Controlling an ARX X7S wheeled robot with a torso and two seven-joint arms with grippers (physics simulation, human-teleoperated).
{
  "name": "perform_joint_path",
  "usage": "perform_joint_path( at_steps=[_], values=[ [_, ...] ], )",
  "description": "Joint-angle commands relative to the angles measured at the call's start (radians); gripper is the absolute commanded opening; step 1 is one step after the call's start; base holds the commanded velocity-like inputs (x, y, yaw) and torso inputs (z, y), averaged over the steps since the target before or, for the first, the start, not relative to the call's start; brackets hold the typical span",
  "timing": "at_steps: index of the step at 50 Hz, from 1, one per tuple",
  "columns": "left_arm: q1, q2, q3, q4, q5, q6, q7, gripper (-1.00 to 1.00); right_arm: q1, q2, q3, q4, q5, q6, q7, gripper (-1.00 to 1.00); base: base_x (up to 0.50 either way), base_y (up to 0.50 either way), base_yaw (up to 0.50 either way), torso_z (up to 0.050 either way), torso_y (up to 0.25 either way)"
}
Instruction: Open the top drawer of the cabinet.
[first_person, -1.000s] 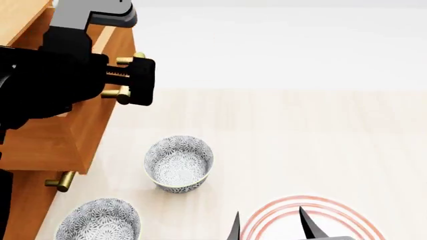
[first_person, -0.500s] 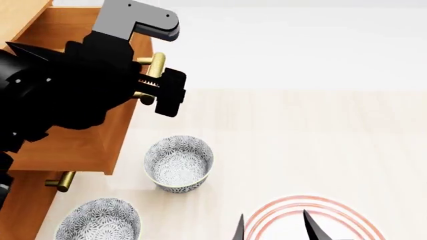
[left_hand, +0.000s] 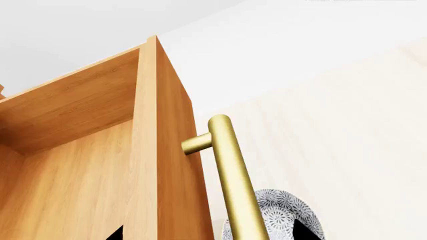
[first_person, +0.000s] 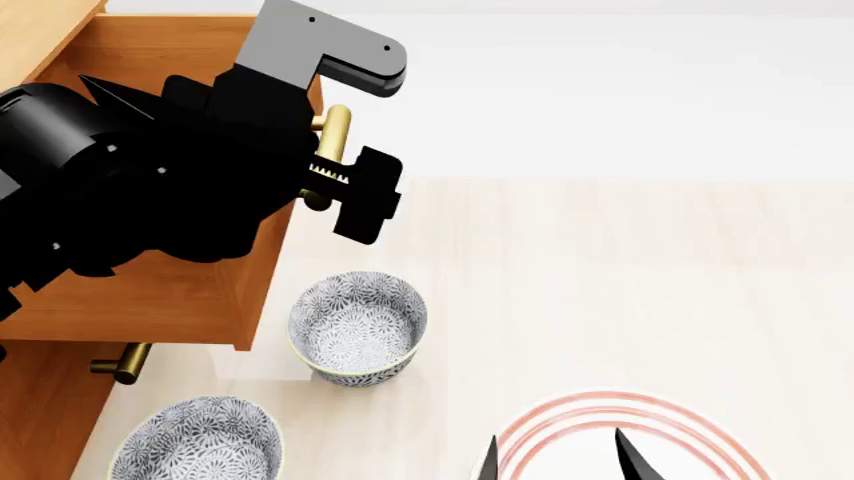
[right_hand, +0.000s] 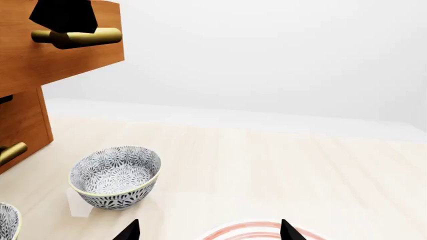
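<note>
Left end effector (first_person: 350, 180) clamped on brass handle (first_person: 331, 130) of top drawer (first_person: 200, 290), pulled partly out at ten o'clock. Could slip off the smooth bar if pulled at an angle.

The light is bright and even, all views are sharp, and the bowl (right_hand: 115, 176) casts only a faint shadow on the surface (right_hand: 280, 165).

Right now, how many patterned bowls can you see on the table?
2. One patterned bowl stands just in front of the open top drawer. The second bowl is nearer the robot, beside the cabinet, cut off by the picture edge. More may be hidden.
</note>
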Motion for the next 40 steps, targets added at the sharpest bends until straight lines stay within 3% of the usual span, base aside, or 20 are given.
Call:
perform_joint_path(
  at_steps=[1,40],
  values=[
    [-0.049,0.063,0.170,0.214,-0.552,0.228,0.274,1.00,-0.004,0.005,-0.005,-0.009,0.002,0.006,0.003,1.00,0.01,0.00,-0.01,0.000,0.000],
    [-0.073,0.064,0.188,0.466,-0.648,0.277,0.160,1.00,-0.008,0.009,-0.002,0.053,0.017,-0.040,-0.023,1.00,0.00,0.00,0.00,0.000,0.000]
  ],
)
